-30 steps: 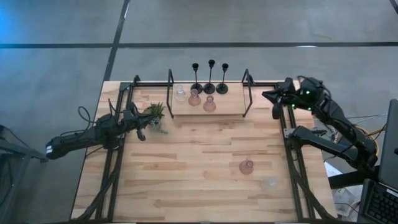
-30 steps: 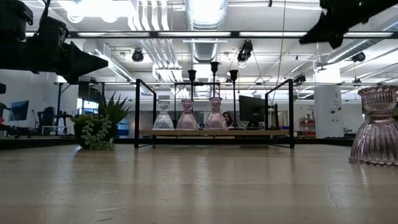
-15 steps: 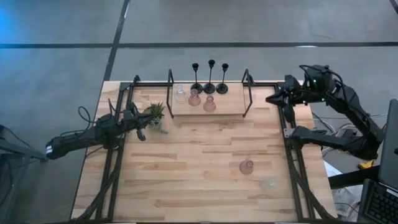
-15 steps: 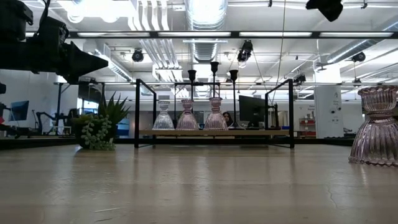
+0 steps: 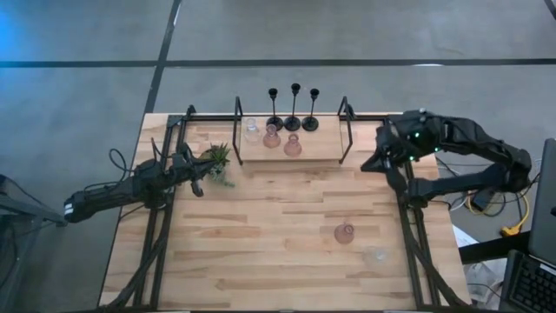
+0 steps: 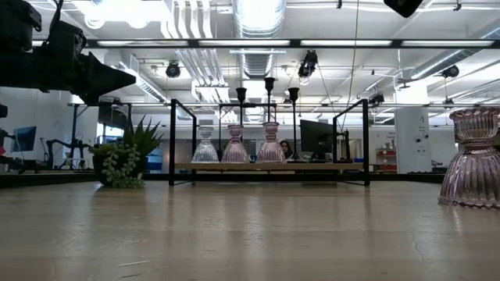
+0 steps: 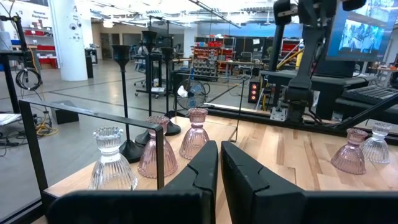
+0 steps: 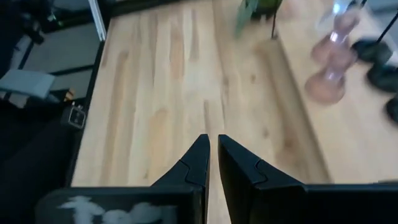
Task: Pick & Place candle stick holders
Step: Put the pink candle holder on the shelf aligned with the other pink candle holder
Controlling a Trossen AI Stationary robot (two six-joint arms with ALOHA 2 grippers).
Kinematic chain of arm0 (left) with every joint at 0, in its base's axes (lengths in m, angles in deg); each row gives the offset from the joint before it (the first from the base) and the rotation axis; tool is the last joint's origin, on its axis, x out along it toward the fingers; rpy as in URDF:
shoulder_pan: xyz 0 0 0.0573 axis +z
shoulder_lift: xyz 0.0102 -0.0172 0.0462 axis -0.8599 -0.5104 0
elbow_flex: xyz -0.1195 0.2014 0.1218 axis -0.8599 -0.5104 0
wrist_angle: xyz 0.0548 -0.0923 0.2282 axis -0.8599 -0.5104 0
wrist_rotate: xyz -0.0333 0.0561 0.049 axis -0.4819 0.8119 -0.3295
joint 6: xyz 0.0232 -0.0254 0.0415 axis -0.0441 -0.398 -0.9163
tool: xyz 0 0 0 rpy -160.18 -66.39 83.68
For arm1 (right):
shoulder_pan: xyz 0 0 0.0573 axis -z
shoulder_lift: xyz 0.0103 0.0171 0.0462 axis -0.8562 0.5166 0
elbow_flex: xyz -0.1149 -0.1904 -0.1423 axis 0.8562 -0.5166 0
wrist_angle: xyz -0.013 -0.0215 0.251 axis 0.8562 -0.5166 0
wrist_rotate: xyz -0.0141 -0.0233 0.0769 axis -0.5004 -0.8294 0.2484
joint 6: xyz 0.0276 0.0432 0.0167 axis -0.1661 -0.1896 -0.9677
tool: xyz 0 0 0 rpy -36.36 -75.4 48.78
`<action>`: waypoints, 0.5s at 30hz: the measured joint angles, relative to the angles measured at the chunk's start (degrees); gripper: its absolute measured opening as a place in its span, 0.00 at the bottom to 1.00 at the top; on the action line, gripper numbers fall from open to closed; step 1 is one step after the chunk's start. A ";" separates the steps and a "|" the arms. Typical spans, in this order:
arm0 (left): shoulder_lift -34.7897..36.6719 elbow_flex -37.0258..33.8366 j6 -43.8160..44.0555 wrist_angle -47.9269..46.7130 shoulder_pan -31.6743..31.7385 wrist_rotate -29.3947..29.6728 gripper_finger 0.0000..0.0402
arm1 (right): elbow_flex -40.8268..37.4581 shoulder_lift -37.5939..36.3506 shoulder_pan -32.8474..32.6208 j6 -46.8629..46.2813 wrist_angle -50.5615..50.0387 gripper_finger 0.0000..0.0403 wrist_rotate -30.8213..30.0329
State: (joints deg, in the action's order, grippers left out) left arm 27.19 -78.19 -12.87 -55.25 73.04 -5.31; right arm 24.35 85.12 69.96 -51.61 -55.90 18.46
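Even, bright overhead light; ceiling strip lights [image 6: 258, 14] glare white in low view. Tabletop [image 5: 278, 235] shadows soft, faint. Blue cast at high view's far-left corner. Right wrist view motion-blurred; pink holder [image 8: 328, 79] smeared. Near tabletop in low view out of focus.

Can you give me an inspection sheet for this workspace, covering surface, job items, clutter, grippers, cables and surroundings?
Surface: wooden table, bare in the middle.
Job's things: three black stemmed holders on the raised shelf, at its back edge; one clear glass holder and two pink glass holders on that shelf; one more pink holder and a clear holder on the table near the right rail.
Clutter: small green plant by the left arm.
Grippers: left gripper shut, empty, beside the plant; right gripper shut, empty, by the shelf's right end.
Cables: black cable loop at the left arm; yellow cable off the table's right.
Surroundings: grey floor; open workshop behind.
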 joint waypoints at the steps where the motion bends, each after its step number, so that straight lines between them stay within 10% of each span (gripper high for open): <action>1: 0.00 0.00 0.01 -0.02 0.00 0.00 0.06 | 0.04 0.36 -1.59 -1.67 -0.73 0.07 -0.97; 15: -0.02 0.00 0.00 -0.02 0.00 -0.01 0.06 | 0.08 6.20 -15.33 -15.53 -4.86 0.07 -10.43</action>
State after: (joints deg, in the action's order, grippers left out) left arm 27.17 -78.19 -12.87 -55.28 73.04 -5.32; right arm 24.43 91.32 54.63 -67.14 -60.76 8.03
